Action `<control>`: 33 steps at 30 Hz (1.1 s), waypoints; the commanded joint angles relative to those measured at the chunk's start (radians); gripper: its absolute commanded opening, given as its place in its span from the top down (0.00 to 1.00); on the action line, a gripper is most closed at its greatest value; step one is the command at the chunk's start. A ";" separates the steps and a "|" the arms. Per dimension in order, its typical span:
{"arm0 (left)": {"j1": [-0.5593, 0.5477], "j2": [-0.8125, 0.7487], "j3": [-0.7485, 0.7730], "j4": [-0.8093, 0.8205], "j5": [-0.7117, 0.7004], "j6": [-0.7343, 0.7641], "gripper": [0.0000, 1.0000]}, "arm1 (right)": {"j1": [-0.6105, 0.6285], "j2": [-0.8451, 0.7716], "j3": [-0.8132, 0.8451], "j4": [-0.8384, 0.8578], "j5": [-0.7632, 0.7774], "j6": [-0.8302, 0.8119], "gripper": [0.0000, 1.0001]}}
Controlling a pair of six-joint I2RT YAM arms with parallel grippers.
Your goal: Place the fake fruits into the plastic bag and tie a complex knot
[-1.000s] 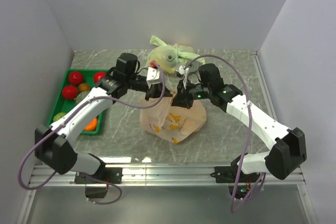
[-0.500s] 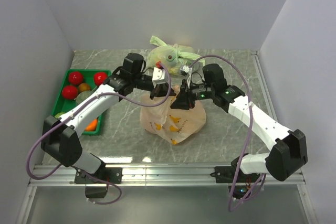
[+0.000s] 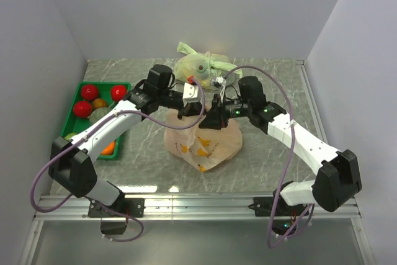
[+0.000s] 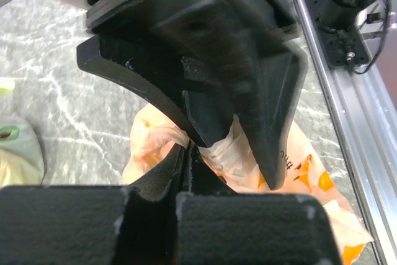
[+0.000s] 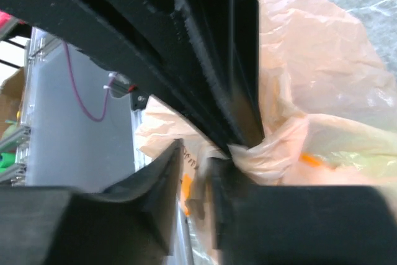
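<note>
Pinching the bunched top of the plastic bag (image 3: pixel 201 142), my left hand (image 3: pixel 188 102) is pressing its fingers fully together on the thin film, directly above the bag. My right hand (image 3: pixel 212 116) is hovering at the same bunch, its fingers parted only a little. Whether any plastic is passing between them, I cannot tell.

I am thinking several things could go wrong. The film is slippery, so a sideways pull could draw it out of my left hand, and a hard pull could tear it. With the right hand not clearly gripping, the twist could be loosening. My two hands are also crowding each other above the bag and could be knocking together. Some fake fruits (image 3: pixel 89 91) are lying in the green tray (image 3: pixel 102 84), left of the bag, so tying now may be leaving them out.

The left wrist view is showing the pale fold caught at my fingertips. The right wrist view is showing the gap and the crumpled neck touching one finger. The top view is showing the tray and the pale green bag (image 3: pixel 197 65) behind the bag.
</note>
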 commanded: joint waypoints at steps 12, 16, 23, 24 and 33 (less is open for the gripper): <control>-0.045 -0.058 0.023 -0.006 0.058 -0.005 1.00 | -0.034 0.003 -0.039 0.167 0.038 0.090 0.41; -0.053 -0.043 0.025 0.038 0.055 -0.048 0.99 | -0.032 0.021 -0.059 0.294 0.017 0.182 0.42; -0.058 0.009 0.022 0.109 0.050 -0.126 0.99 | -0.032 0.026 -0.111 0.411 -0.072 0.228 0.49; -0.056 0.013 0.020 0.126 0.046 -0.160 0.99 | -0.032 0.028 -0.114 0.408 -0.074 0.215 0.62; -0.018 -0.038 0.120 0.108 -0.045 -0.298 0.50 | -0.032 0.025 -0.131 0.353 -0.043 0.130 1.00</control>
